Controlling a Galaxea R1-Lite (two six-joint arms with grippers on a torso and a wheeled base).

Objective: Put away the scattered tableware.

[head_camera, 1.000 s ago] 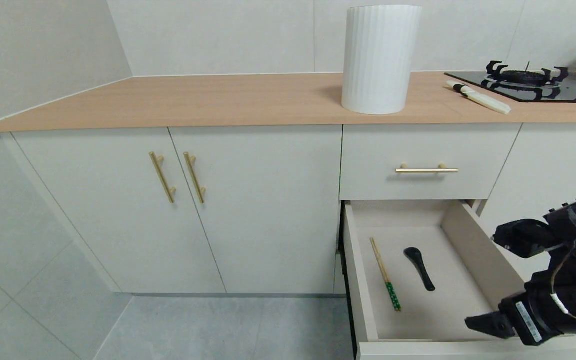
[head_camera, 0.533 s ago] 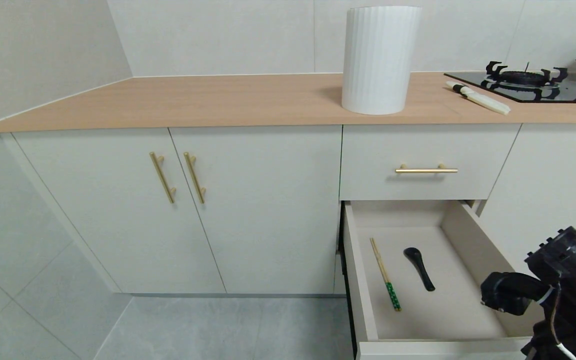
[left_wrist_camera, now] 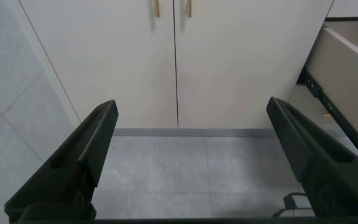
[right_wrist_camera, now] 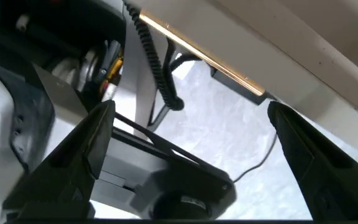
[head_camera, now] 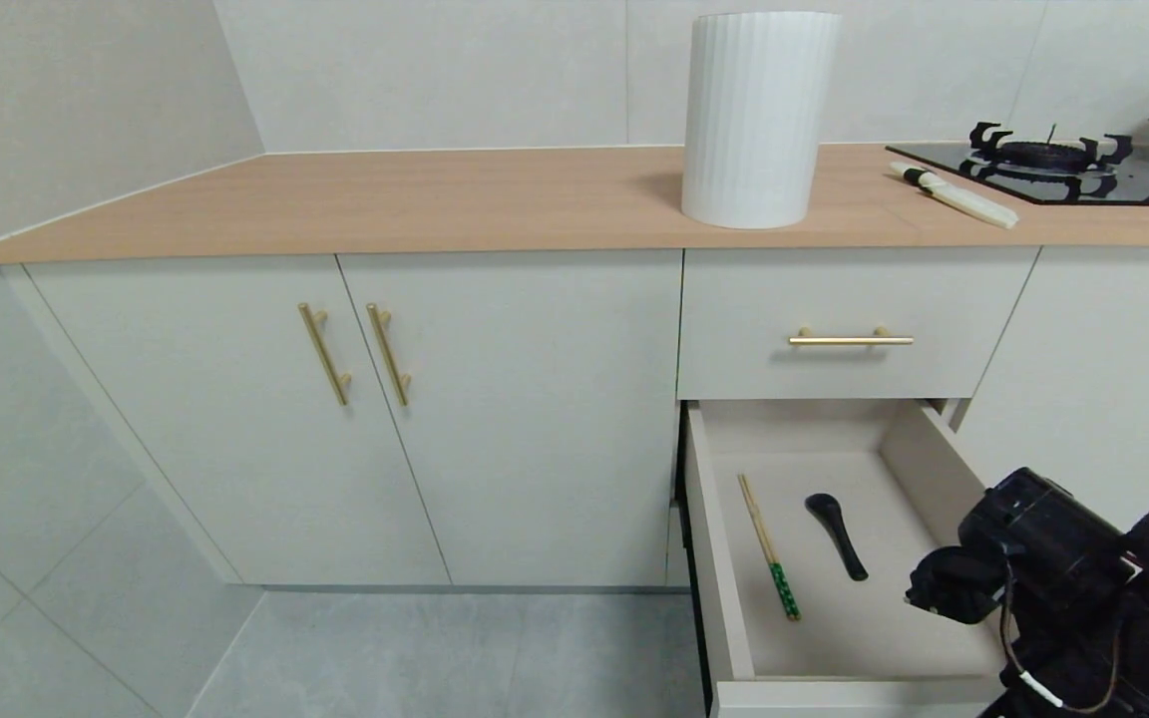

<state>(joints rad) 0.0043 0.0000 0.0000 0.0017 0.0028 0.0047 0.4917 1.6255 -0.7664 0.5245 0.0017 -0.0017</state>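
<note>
My left end effector (left_wrist_camera: 191, 104) hangs low over the grey tiled floor (left_wrist_camera: 185, 174) with its two dark fingers spread wide and nothing between them. Straight ahead of it stand the pale, matte cabinet doors (head_camera: 365, 419) with slim gold bar handles.

To that end effector's right, and just left of my right arm (head_camera: 1053, 568), the lower drawer (head_camera: 716, 558) is pulled out. It is a shallow, pale box with a smooth, flat bottom. Two things lie in it, apart from each other. The chopsticks (head_camera: 767, 546) lie as a pair along the drawer's left wall, the farther of the two from my right arm. Their long axis runs back to front, with the bare wood toward the back and the green patterned ends toward the drawer front. The black spoon (head_camera: 837, 535) is glossy and lies nearer my right arm. Its rounded bowl points to the back and its handle angles forward and slightly toward the arm.

My right end effector (right_wrist_camera: 190, 107) is spread wide and holds nothing. The drawer's gold handle (right_wrist_camera: 197, 56) is close to it.

Above, on the wood-grain tabletop (head_camera: 435, 199), stands a tall white ribbed cylinder (head_camera: 756, 120). Right of it lies a slim cream utensil (head_camera: 954, 194) with a dark band, angled beside the black hob (head_camera: 1053, 165).
</note>
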